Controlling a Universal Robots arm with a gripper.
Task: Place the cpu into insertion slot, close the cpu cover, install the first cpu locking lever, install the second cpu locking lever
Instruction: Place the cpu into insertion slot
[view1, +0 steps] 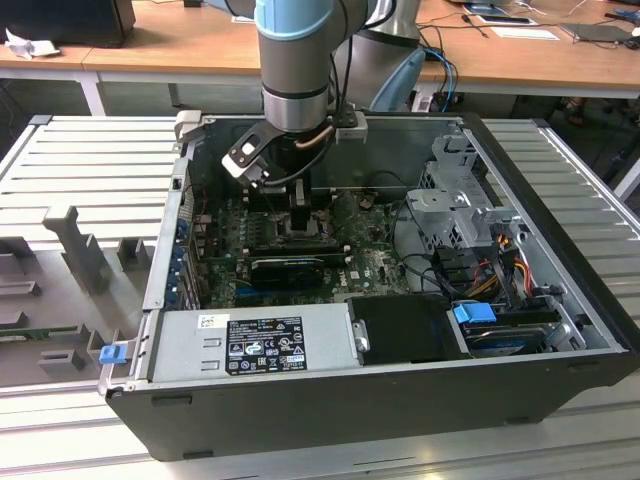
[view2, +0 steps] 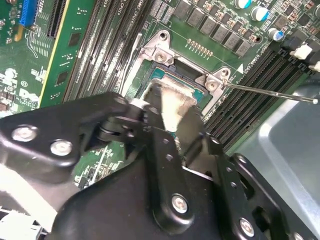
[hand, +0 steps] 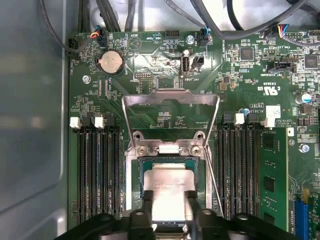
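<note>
Down inside an open desktop case (view1: 560, 300), we find the gripper (hand: 168, 197) closing over the cpu (hand: 169, 177). Its black fingers (hand: 143, 210) are part-open over the chip's lid, and the chip lies in or just above the insertion slot (hand: 140, 167); we cannot tell whether it is fully seated. We judge the chip light and rigid but delicate. Its smooth metal lid would slip in a loose pinch and the contacts beneath would not forgive a tilt, so the plain side edges are the place to hold.

Across the exterior view from its left, a power supply (view1: 250, 345) fills the near wall and a graphics card (view1: 295, 268) lies just in front of the arm. A drive cage (view1: 460, 210) stands toward that view's right, well apart. In the first wrist view, memory slots (hand: 95, 170) flank the socket on both sides, and a green memory module (hand: 272, 170) is seated beyond one bank. The cpu cover (hand: 170, 100) stands hinged open, clear of the chip. A thin wire locking lever (hand: 214, 180) slants close beside the socket, and we judge it the nearest obstacle to the fingers.
</note>
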